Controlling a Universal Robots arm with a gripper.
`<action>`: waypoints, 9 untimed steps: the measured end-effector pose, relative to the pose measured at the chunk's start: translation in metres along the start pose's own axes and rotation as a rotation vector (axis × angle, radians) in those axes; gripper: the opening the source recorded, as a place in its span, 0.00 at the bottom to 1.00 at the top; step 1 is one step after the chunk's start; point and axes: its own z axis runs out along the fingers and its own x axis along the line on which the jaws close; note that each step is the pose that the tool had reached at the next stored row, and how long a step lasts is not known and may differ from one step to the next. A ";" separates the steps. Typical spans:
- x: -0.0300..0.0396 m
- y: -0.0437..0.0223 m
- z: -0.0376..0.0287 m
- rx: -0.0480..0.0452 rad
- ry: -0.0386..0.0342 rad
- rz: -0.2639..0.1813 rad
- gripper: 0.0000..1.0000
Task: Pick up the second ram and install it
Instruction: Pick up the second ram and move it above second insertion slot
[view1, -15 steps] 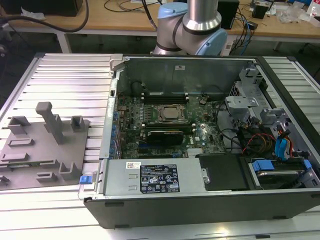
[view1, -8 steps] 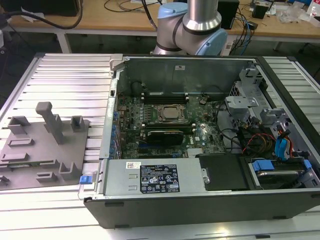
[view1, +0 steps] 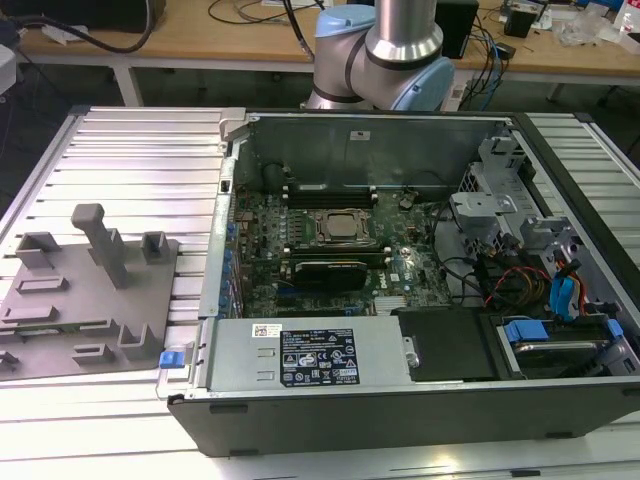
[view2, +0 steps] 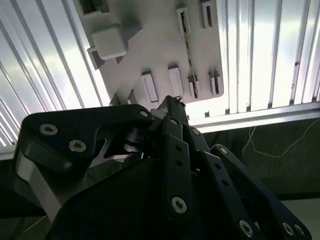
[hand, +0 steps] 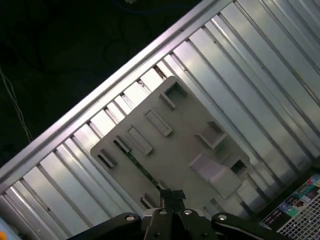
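Gripper (hand: 172, 196) hangs empty, fingertips pressed together, over the grey fixture plate (view1: 90, 305). There the second ram (hand: 140, 167) stands on edge in a narrow slot, apparently for easy pinching. At the exterior view's right, the computer case (view1: 360, 140) lies open.

Wooden bench (view1: 200, 45) on white legs, far side, strewn with cables (view1: 490, 60). Ribbed metal table (view1: 130, 160), bright with glare. Dark floor (hand: 60, 45) past table's edge.
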 end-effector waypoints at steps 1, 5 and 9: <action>0.0000 0.0000 0.0000 -0.0002 0.0002 -0.009 0.11; 0.0000 0.0000 0.0000 -0.0024 0.0019 -0.097 0.11; 0.0000 0.0000 0.0000 -0.0047 0.0036 -0.184 0.11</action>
